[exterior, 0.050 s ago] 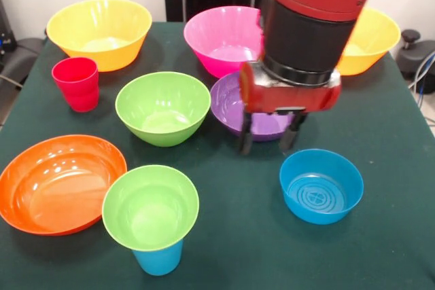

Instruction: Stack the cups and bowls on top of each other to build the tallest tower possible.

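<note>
Your gripper (270, 142) at centre frame, fingers spread and empty — purple bowl (231, 103) just behind, small blue bowl (321, 186) lower right.

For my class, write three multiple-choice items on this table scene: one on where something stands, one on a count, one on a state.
1. What sits on the sky blue cup?
A. a green bowl
B. the red cup
C. nothing

2. How many yellow-orange bowls are on the table?
A. one
B. two
C. three

3. The gripper is:
A. shut on the blue bowl
B. shut on the red cup
C. open, holding nothing

Answers: 1 A, the green bowl rests in the cup's mouth. 2 B, one at each far corner. 3 C, its fingers stand apart in front of the purple bowl.
</note>
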